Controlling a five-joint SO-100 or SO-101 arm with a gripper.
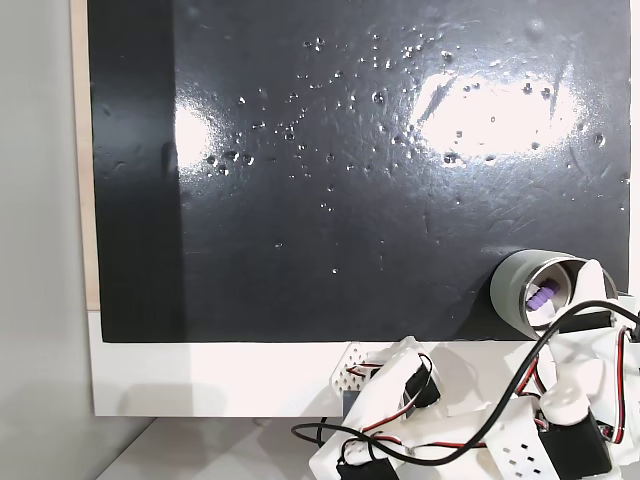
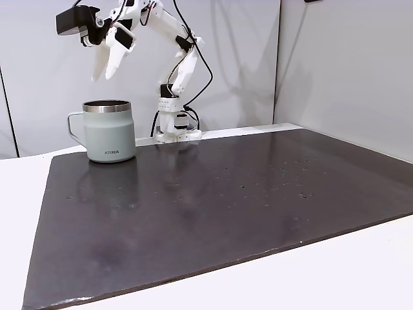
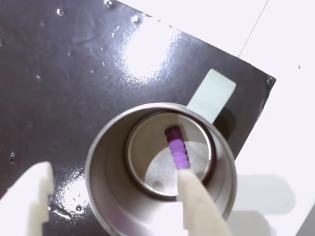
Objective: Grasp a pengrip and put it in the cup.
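While the black mat (image 2: 226, 213) covers most of the white bench (image 2: 361, 271), the grey-green handled cup (image 2: 110, 132) stands upright near the mat's far left corner in a fixed view. White gripper (image 2: 106, 64): above the cup, fingers apart, holding nothing. Purple ribbed pengrip (image 3: 178, 150): lying on the cup's steel bottom, seen in the wrist view.

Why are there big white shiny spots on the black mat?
That is lamp glare: in a fixed view two bright patches wash out the glossy mat; the wrist view shows one glare patch above the cup; in another fixed view the mat looks duller, with soft reflections.
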